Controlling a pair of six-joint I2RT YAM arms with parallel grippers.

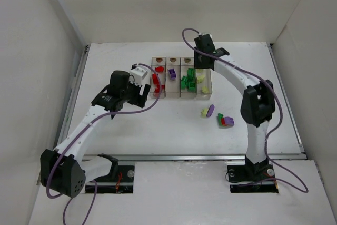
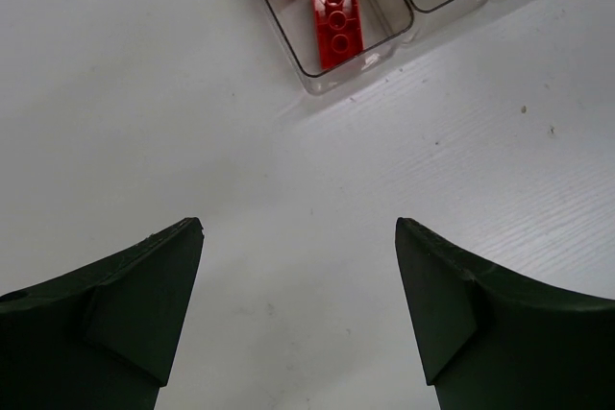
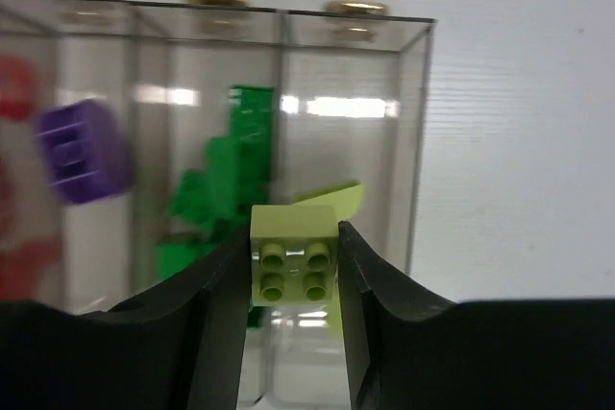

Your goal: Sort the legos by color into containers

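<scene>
Four joined clear containers (image 1: 181, 96) stand in a row at mid-table. From left they hold red legos (image 1: 156, 80), a purple lego (image 1: 172, 73), dark green legos (image 1: 186, 81) and yellow-green legos (image 1: 200, 77). My right gripper (image 3: 293, 237) is shut on a yellow-green lego (image 3: 294, 261) and holds it over the rightmost container (image 3: 351, 74). Purple (image 3: 82, 151) and green (image 3: 221, 189) legos show through the walls. My left gripper (image 2: 300, 228) is open and empty above bare table, just left of the red container (image 2: 317, 74).
Loose legos lie right of centre on the table: a yellow-green one (image 1: 204, 112), a purple one (image 1: 210, 110), a dark green one (image 1: 220, 117) and a red and purple pair (image 1: 227, 121). White walls enclose the table on three sides.
</scene>
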